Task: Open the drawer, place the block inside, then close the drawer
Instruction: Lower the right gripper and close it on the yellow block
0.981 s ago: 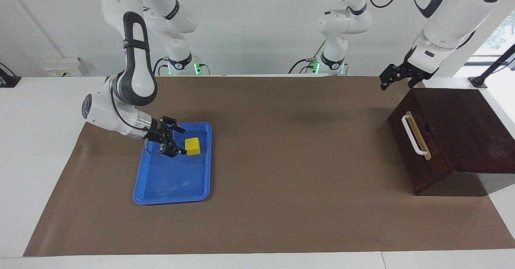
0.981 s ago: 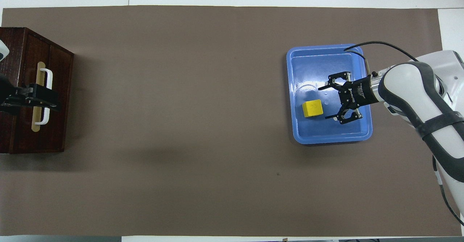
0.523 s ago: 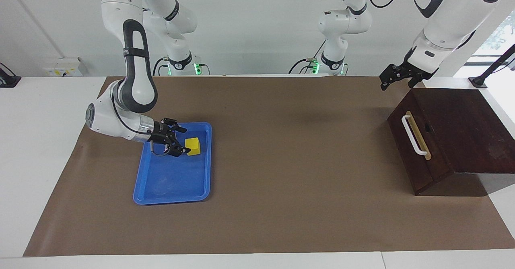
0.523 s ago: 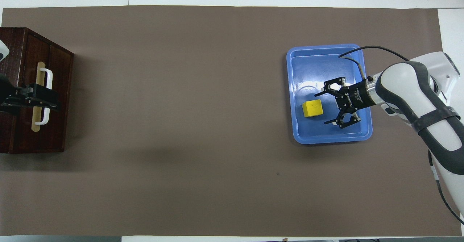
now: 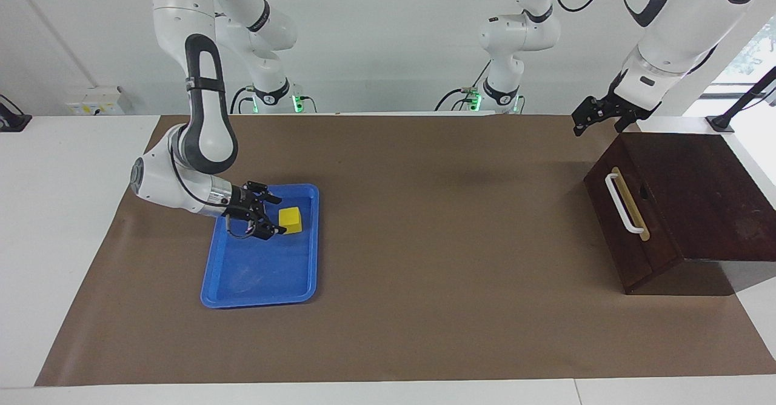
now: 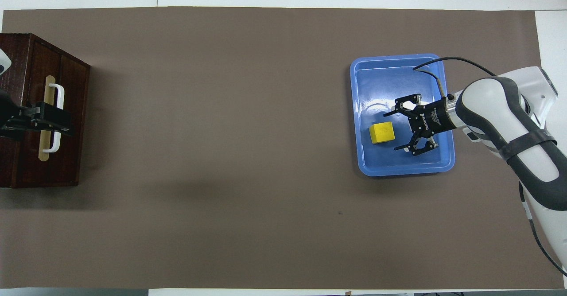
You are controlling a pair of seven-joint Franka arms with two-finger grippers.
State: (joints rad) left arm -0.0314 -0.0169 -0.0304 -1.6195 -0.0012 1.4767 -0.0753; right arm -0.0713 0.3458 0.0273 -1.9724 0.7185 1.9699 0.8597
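The yellow block (image 5: 291, 220) (image 6: 382, 133) lies in a blue tray. My right gripper (image 5: 280, 215) (image 6: 390, 131) is low in the tray, open. Its fingertips reach the side of the block that faces the right arm's end, one on each side of that edge. The drawer (image 5: 662, 230) (image 6: 73, 163) is shut in its dark wooden box at the left arm's end, its white handle (image 5: 624, 205) facing the table's middle. My left gripper (image 5: 598, 127) (image 6: 66, 123) hangs open in the air over the box's front and handle, holding nothing.
The blue tray (image 5: 260, 301) (image 6: 403, 171) sits on the brown mat toward the right arm's end. The dark wooden box (image 5: 715, 193) stands at the mat's edge at the left arm's end. A wide stretch of bare mat lies between them.
My right gripper has sunk lower into the tray and slid closer to the block, still open. The left gripper and the drawer have not moved.
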